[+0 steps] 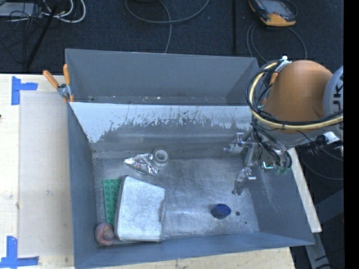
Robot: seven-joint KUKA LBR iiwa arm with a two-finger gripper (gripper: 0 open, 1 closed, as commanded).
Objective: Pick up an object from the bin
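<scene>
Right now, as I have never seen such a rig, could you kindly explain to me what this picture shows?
Gladly. One camera looks down, somewhat from one side, into a grey metal bin. The round orange shape on the right is a cover on the robot arm, which reaches in from that side. Below it hangs its pincer, the part that grasps, low over the right of the bin floor. I can see nothing held in it.

The job is to pick one thing out of the bin. Nearest the pincer lies a small blue round thing, just below it in the picture. At the left lie a white cloth pad, a green flat piece beside it, a pinkish round thing, a crumpled silvery wrapper and a small grey ring.
</scene>
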